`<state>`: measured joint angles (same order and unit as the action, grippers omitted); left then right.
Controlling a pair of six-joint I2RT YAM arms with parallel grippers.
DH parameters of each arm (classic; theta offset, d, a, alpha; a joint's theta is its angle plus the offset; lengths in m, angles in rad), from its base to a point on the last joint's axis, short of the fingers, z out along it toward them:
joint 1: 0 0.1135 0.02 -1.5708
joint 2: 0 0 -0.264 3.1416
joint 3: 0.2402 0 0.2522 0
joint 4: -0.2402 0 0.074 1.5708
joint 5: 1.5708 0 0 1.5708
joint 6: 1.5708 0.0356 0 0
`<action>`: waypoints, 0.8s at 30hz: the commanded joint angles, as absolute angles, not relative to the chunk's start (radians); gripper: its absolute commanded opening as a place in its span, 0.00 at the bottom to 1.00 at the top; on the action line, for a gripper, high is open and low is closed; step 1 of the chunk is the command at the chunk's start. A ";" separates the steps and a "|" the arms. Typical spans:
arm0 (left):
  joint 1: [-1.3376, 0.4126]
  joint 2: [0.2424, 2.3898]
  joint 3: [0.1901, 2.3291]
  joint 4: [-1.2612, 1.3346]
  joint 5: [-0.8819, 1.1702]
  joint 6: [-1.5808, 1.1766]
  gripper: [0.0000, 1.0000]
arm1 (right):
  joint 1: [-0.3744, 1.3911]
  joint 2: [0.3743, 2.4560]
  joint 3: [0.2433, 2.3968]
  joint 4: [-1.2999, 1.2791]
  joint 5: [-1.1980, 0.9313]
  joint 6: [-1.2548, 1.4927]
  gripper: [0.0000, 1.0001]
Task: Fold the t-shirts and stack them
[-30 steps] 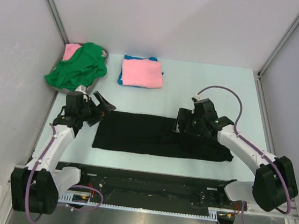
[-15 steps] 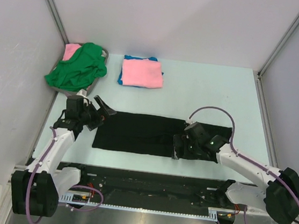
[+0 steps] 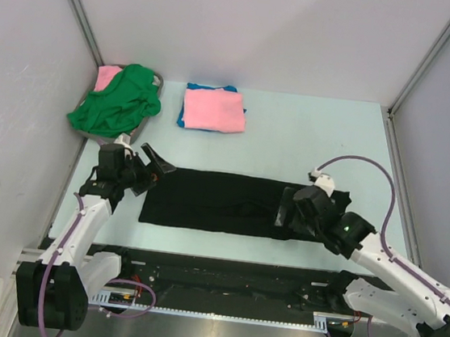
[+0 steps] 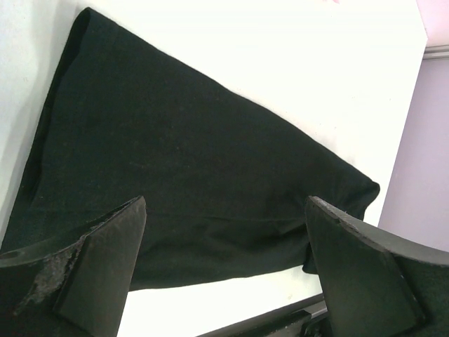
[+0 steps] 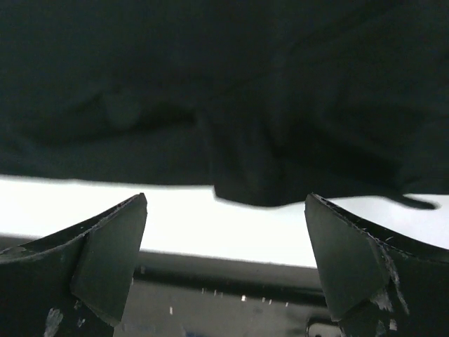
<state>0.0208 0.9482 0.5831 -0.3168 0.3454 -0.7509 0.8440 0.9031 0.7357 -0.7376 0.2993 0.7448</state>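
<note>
Black t-shirt (image 3: 221,203) is lying as a folded strip along the near edge of the desk (image 3: 310,137). Left tool (image 3: 153,168) is hovering open at its left end. Right tool (image 3: 282,218), also open, is hanging over the near hem. Likely next: crosswise fold, needing a hem pinch.

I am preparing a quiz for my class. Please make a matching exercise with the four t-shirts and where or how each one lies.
1 black t-shirt
2 green t-shirt
3 folded pink t-shirt
4 blue t-shirt

A beneath the folded pink one
B crumpled, far left
C laid flat at the near side
D lying on the blue one

Pairs: 1-C, 2-B, 3-D, 4-A
</note>
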 commanded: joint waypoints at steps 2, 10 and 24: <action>0.028 0.934 0.568 -0.276 0.368 -0.741 1.00 | 0.672 0.971 0.770 -0.726 0.505 0.792 1.00; 0.028 0.951 0.546 -0.253 0.380 -0.732 1.00 | 0.673 1.078 0.726 -0.658 0.396 0.759 1.00; 0.028 0.956 0.523 -0.230 0.405 -0.732 1.00 | 1.054 0.976 0.549 -0.818 0.367 1.025 1.00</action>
